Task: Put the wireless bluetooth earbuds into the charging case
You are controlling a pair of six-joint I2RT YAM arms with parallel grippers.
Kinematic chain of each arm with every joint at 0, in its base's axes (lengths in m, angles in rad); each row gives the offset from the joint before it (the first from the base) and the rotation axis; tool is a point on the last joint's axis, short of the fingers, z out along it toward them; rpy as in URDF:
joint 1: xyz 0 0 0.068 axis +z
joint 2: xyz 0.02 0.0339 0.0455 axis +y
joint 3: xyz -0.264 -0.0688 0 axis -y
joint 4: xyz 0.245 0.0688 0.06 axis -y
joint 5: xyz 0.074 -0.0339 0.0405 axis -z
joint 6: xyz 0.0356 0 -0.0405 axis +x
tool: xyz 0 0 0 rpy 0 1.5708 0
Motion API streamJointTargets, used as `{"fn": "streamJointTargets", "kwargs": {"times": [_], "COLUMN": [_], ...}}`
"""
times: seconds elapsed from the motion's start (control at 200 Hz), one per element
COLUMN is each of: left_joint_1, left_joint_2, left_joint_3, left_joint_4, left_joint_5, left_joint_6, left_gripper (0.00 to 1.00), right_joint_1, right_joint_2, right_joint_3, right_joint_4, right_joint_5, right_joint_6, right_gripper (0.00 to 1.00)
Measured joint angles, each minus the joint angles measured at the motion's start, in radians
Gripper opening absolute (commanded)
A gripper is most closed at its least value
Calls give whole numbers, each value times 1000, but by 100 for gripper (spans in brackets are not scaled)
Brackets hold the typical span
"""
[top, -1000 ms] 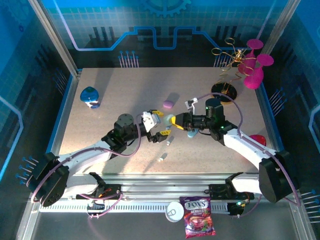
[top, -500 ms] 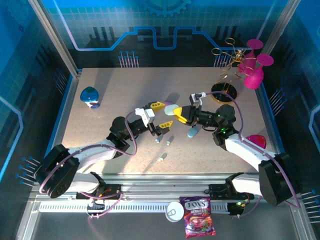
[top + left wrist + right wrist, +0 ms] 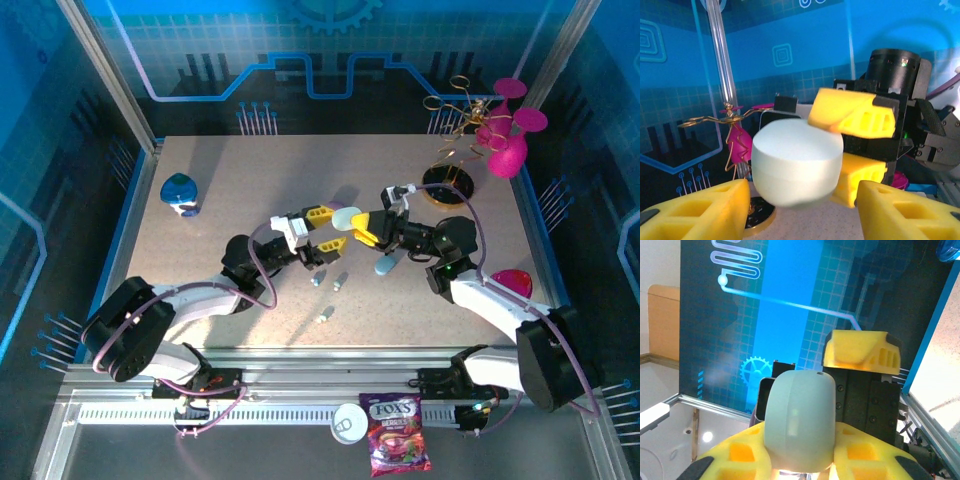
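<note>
One case aloft mid-frame; opening looks next.
Right gripper clamps it; left gripper has narrowed, jaws part-open astride it, not gripping. Earbuds lie on table, below centre.

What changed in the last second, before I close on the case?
Both tools moved toward the table's far side. The right tool keeps the pale charging case clamped; the left tool has lined up facing it, narrowing around it. The loose earbuds and blue case stayed put.
</note>
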Motion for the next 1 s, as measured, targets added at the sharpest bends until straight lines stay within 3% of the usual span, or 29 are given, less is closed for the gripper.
{"fn": "streamJointTargets", "kwargs": {"times": [0.175,0.71,0.931,1.001], "left_joint_1": [0,0,0,0], "left_joint_2": [9,32,34,37], "left_joint_3": [16,31,32,36], "left_joint_4": [11,39,39,39], "left_joint_5": [5,27,32,35], "left_joint_6": [-14,-15,-15,-17], "left_gripper": [43,49,49,44], "right_joint_1": [0,1,3,5], "right_joint_2": [-2,-5,-5,-5], "right_joint_3": [-3,-3,-3,-3], "right_joint_4": [10,21,21,21], "right_joint_5": [-3,-1,-3,-3], "right_joint_6": [4,10,10,10], "right_gripper": [16,16,16,16]}}
